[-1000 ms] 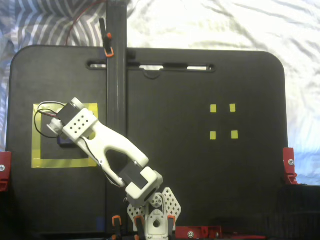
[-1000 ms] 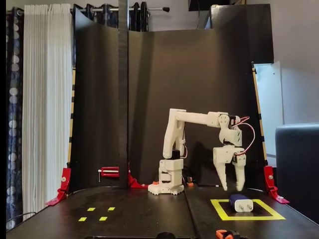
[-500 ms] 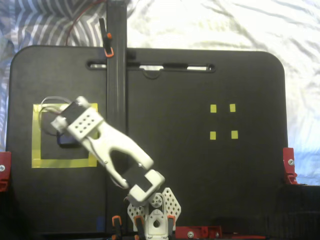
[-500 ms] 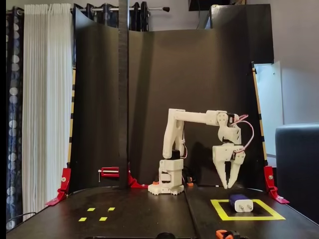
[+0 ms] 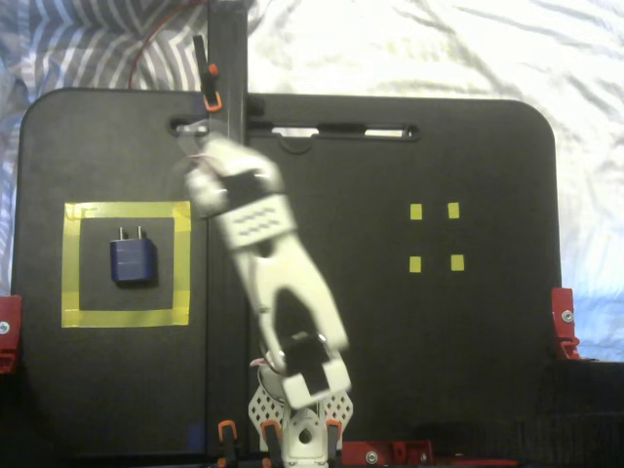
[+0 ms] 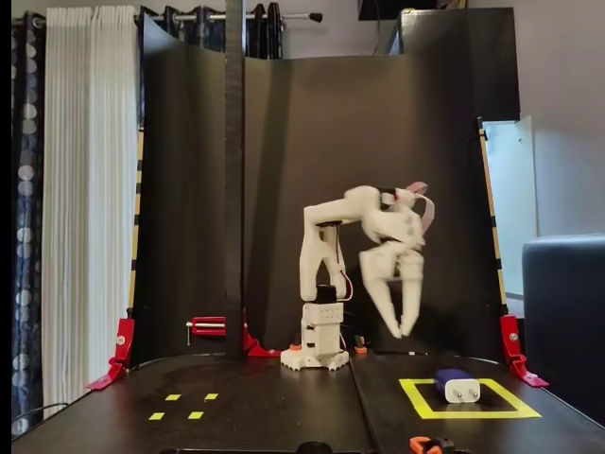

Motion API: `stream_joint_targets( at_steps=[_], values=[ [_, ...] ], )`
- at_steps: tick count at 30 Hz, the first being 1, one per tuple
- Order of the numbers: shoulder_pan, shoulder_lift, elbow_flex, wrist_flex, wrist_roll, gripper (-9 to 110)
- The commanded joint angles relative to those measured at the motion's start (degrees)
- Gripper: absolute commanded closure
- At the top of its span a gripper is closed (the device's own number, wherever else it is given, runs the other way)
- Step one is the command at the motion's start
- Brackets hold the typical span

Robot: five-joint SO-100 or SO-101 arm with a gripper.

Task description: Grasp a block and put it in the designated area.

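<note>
Black tabletop [image 5: 390,331] on a rumpled white sheet, dark backdrop behind. Block [image 5: 133,260] lies flat inside the designated area [image 5: 68,263], prongs toward the far edge; in a fixed view it sits free, block [image 6: 458,386] within the yellow square [image 6: 425,412]. 1 s ago the gripper hung right over it; now the gripper [image 6: 397,329] has swung off toward table centre, raised, blurred. Jaws look nearly together, empty; cannot tell for certain. Placement looks done; arm retreating.
</note>
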Motion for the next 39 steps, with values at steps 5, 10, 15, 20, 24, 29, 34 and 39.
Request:
stream_joint_targets(
  at_steps=[5,10,15,20,24,29,34,39],
  values=[
    [9.3,8.3,11.8,-16.8,0.2,102],
    [12.5,13.6,21.4,-26.9,1.9,102],
    [14.3,19.1,28.3,-35.8,7.7,102],
    [16.3,25.1,35.1,-45.3,18.4,102],
    [18.0,30.0,39.6,-50.6,30.0,102],
    [20.0,36.5,44.4,-52.0,41.3,102],
    [21.3,45.8,52.9,-54.8,46.8,102],
    [20.9,56.7,63.5,-56.6,47.0,102]
  ],
)
